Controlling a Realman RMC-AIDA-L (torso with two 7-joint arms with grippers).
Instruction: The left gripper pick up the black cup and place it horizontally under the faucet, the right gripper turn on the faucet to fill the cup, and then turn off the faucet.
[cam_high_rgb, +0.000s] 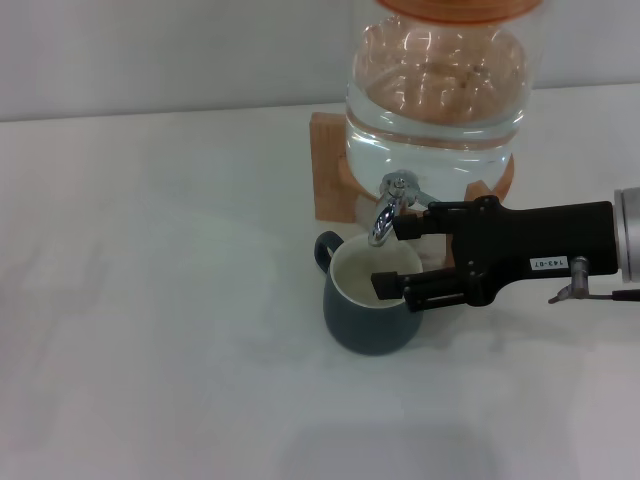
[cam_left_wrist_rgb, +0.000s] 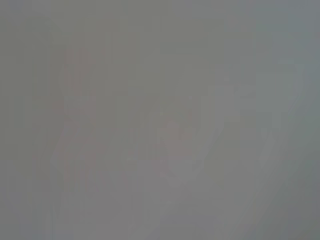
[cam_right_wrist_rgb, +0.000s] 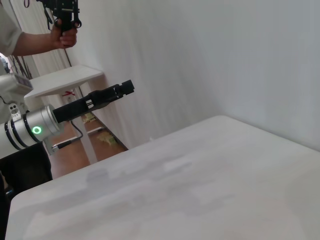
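The black cup (cam_high_rgb: 365, 320) stands upright on the white table, its cream inside facing up, directly below the faucet (cam_high_rgb: 388, 210). The faucet is fitted to the clear water jug (cam_high_rgb: 435, 120) on its wooden stand. My right gripper (cam_high_rgb: 392, 256) reaches in from the right, open. Its upper finger lies against the faucet just below the lever, and its lower finger hangs over the cup's mouth. My left gripper (cam_right_wrist_rgb: 125, 87) shows only in the right wrist view, held in the air off the table's side, away from the cup. The left wrist view shows only a grey blur.
The wooden stand (cam_high_rgb: 330, 180) sits behind the cup. The white table (cam_high_rgb: 150, 300) stretches to the left and front. In the right wrist view a person's hand (cam_right_wrist_rgb: 62, 35) holds a controller beyond a small side table (cam_right_wrist_rgb: 65, 80).
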